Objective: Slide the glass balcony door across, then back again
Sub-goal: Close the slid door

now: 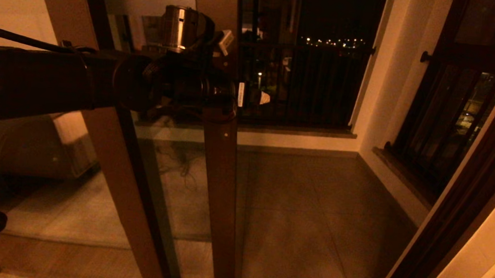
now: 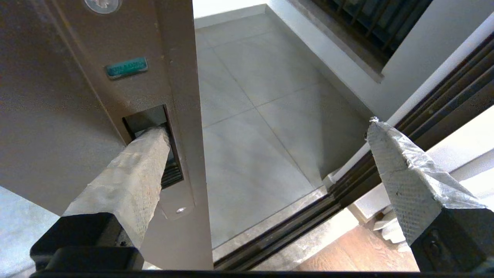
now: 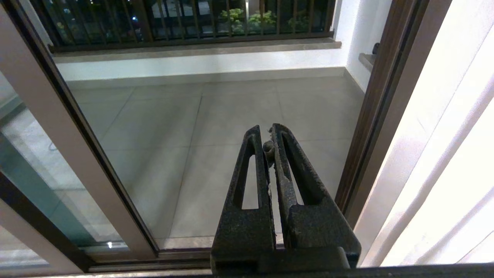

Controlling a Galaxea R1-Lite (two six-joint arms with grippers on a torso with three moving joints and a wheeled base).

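One finger of our left hand is sitting in the handle slot of the glass balcony door; we are keeping that hand spread wide. Door is standing partly across the opening, balcony floor exposed beside it. Our right hand is hanging clenched, empty, facing the opening.

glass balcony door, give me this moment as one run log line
left gripper: open, one finger in handle slot | glass balcony door: partly open | right gripper: shut, idle, facing the opening
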